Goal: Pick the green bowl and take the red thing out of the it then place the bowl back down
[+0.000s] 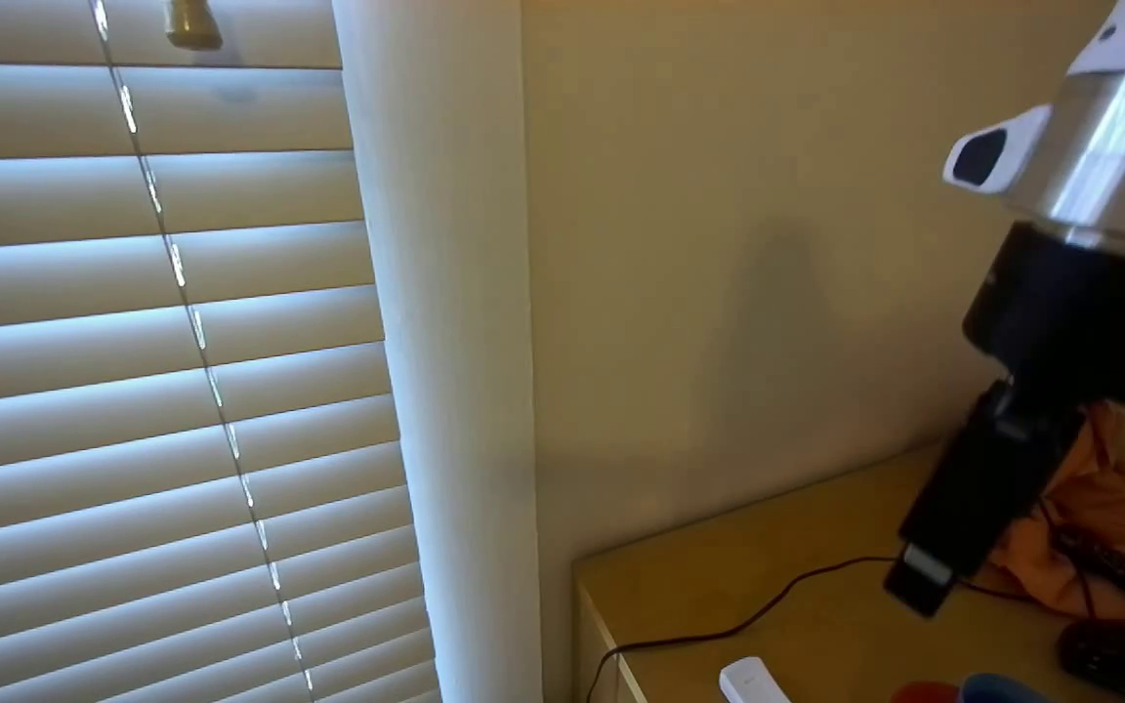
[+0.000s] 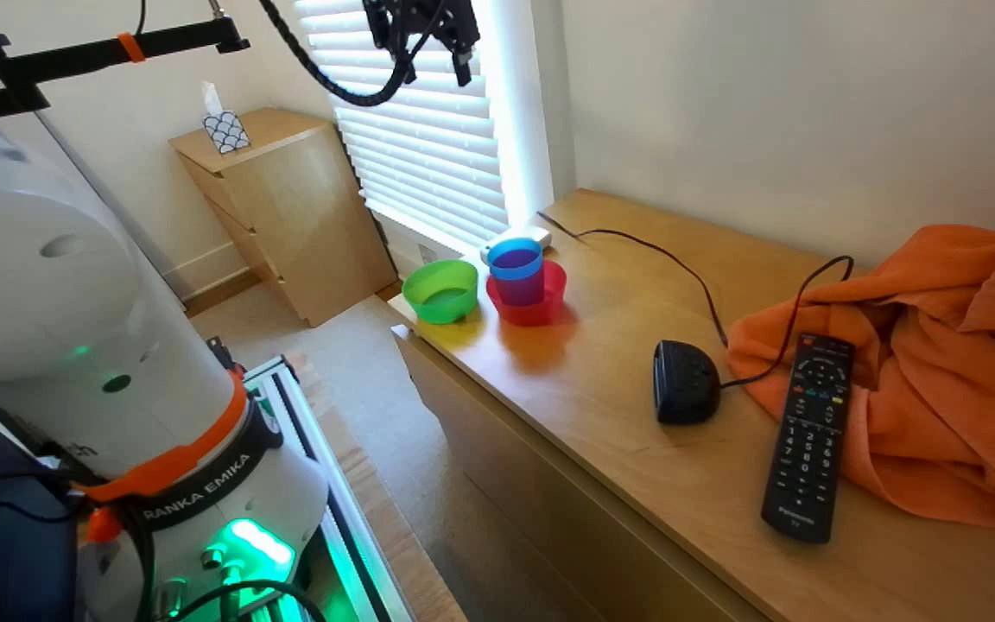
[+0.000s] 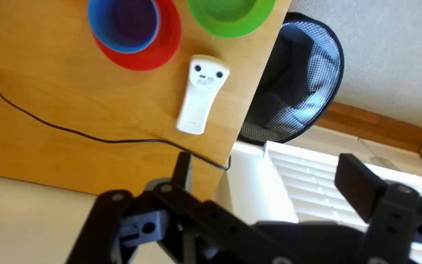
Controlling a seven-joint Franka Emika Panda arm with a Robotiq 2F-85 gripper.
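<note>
On a wooden dresser (image 2: 610, 423), near the edge of its top, the green bowl (image 2: 441, 292) sits upright, just beside a red bowl (image 2: 554, 295) but not touching it: the wrist view shows a strip of wood between them. A blue cup (image 2: 516, 261) stands inside the red bowl. Near both bowls lies a white device (image 3: 200, 99) with two dark dots at its broader end, and beyond it a thin black cable (image 3: 86, 136) runs across the wood to the dresser's edge. The gripper (image 3: 266, 163) hangs well above the dresser, apart from the bowls, its jaws spread wide; in the wrist view one finger shows against the wood and the other against the window blinds (image 3: 306, 183). Past the dresser's edge is a mesh bin (image 3: 322, 51) with a black rim. In an exterior view a small black device (image 2: 686, 383) stands farther along the dresser with a dark lead (image 2: 744, 382) coming out of it, and a black remote control (image 2: 808, 441) lies with its upper part over a rumpled orange cloth (image 2: 964, 371). There too, a patterned tissue box (image 2: 226, 134) stands on a separate wooden cabinet (image 2: 333, 216) near the window blinds, and a green light (image 2: 260, 540) glows at the base of the robot arm (image 2: 40, 285)
</note>
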